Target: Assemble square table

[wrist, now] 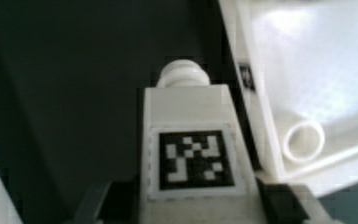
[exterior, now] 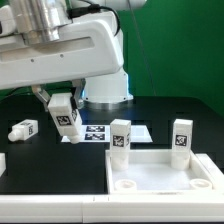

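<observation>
Your arm [exterior: 75, 50] is reaching in from the exterior view's left, its white wrist angling downward. Your gripper [exterior: 60, 104] is pointing down and pressing both fingers [wrist: 101, 203] against the sides of a tilted leg [exterior: 68, 122].

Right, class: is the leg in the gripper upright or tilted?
Tilted. The held leg leans in the gripper in the exterior view, unlike the upright leg by the slab.

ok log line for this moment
gripper shut on held leg | two upright legs at tabletop | loose leg lying flat
</observation>
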